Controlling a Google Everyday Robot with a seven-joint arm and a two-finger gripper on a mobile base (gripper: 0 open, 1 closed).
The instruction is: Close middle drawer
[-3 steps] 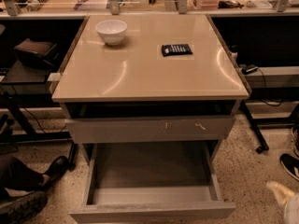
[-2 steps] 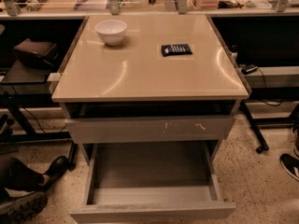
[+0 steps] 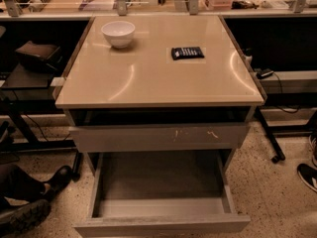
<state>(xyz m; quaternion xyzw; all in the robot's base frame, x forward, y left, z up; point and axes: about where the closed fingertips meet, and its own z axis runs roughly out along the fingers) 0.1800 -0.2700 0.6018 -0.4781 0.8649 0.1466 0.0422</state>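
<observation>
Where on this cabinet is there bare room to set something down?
The countertop is bare across its front half, below the white bowl and the flat black object; the gap between those two is tighter. The open middle drawer has a bare floor. The gripper is not in view.

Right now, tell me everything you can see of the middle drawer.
The middle drawer is grey, wide and shallow, pulled far out toward the camera beneath the scratched front. Its floor and side walls are plain, its front flat with no handle. Nothing shows inside it. The gripper is not in view.
</observation>
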